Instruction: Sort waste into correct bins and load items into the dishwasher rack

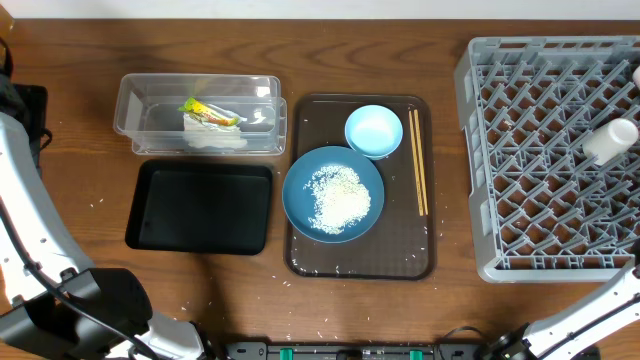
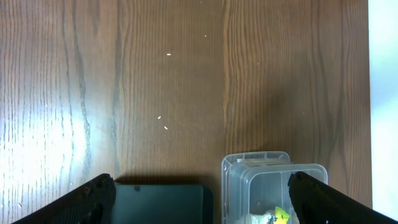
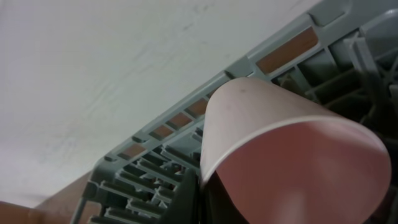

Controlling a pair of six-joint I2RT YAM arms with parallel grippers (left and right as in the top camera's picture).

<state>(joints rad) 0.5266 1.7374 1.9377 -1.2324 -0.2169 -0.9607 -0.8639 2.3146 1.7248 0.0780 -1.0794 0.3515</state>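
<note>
My right claw (image 3: 207, 196) is pinched shut, as far as I can judge on the rim of the pink cup (image 3: 280, 143). The cup hangs tilted over the right side of the rack (image 1: 470, 160), so it only needs lowering. My left claw (image 2: 200, 183) gapes wide and empty above the desk (image 2: 155, 74), beside the black tray (image 2: 161, 202) and clear tub (image 2: 267, 180).

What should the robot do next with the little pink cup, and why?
The right gripper is shut, apparently pinching the rim of the small pink cup, which sits tilted over the right side of the large grey plastic dishwasher rack. So it should probably lower the cup a little onto the rack's lattice floor before letting go. Released now, it might tumble.
</note>
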